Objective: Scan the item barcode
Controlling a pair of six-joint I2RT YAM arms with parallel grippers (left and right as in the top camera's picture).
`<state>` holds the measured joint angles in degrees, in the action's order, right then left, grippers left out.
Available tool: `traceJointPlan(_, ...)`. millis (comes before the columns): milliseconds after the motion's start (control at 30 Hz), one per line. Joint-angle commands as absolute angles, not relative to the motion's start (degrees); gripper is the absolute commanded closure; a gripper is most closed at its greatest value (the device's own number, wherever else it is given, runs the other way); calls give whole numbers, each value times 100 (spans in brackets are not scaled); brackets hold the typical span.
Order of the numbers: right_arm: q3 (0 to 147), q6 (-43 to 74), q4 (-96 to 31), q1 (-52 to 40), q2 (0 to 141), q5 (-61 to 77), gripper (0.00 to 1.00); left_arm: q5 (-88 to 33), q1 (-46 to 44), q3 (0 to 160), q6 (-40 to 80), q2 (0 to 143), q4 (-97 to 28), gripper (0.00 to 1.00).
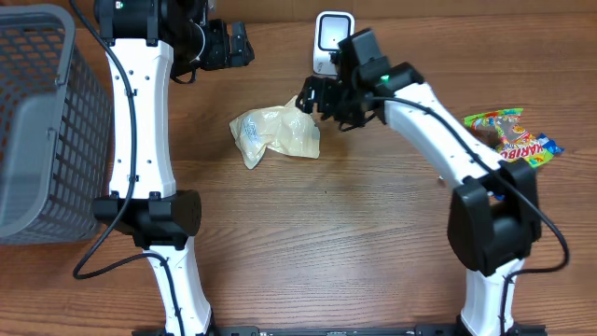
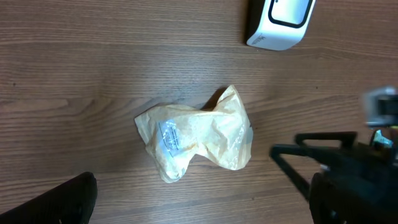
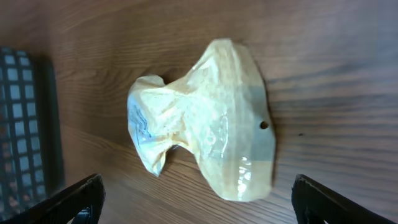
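The crumpled yellow packet point(image 1: 275, 133) is lying on the wooden bench point(image 1: 354, 224), near its middle, with its white label point(image 2: 169, 137) facing up. The right fingers point(image 1: 310, 96) are hovering just beside the packet's far right corner and are standing wide apart, holding nothing. In the right wrist view the two dark tips are showing at the bottom corners, and the packet is sitting in the gap between and ahead of them, touching neither. The left fingers point(image 1: 238, 44) are hanging well apart from the packet, up near the back of the bench, also spread wide and gripping nothing; both tips are showing in the left wrist view, at the lower left and lower right. The white scanner point(image 1: 331, 37) is standing behind the right fingers, clear of the packet. A grey basket point(image 1: 37, 121) is sitting at the left end of the bench, and a colourful sweet bag point(image 1: 513, 135) is lying at the right.
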<state>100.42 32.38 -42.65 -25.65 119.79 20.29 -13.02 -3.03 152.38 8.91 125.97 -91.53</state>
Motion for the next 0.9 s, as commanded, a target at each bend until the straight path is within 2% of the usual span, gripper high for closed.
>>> traceJointPlan(0, 10114, 3948, -4219, -2644, 12204, 1645, 3, -1291, -377, 15235, 923, 12438, -9146, 0)
traceJointPlan(333, 9852, 4209, -3745, -2871, 12787, 1417, 4, -1291, -377, 15235, 923, 12438, -9146, 0)
traceJointPlan(533, 9852, 4351, -3677, -2945, 12903, 1413, 18, -1291, -377, 15235, 923, 12438, -9146, 0)
traceJointPlan(733, 9850, 4377, -3474, -3114, 13074, 1247, 18, -1291, -377, 15235, 923, 12438, -9146, 0)
traceJointPlan(767, 9850, 4423, -3463, -3111, 13102, 1245, 22, -1291, -377, 15235, 923, 12438, -9146, 0)
traceJointPlan(800, 9850, 4421, -3470, -3111, 13117, 1245, 34, -1291, -377, 15235, 923, 12438, -9146, 0)
traceJointPlan(833, 9850, 4418, -3496, -3111, 13117, 1243, 49, -1291, -377, 15235, 923, 12438, -9146, 0)
traceJointPlan(867, 9850, 4418, -3553, -3098, 13117, 1247, 69, -1291, -377, 15235, 923, 12438, -9146, 0)
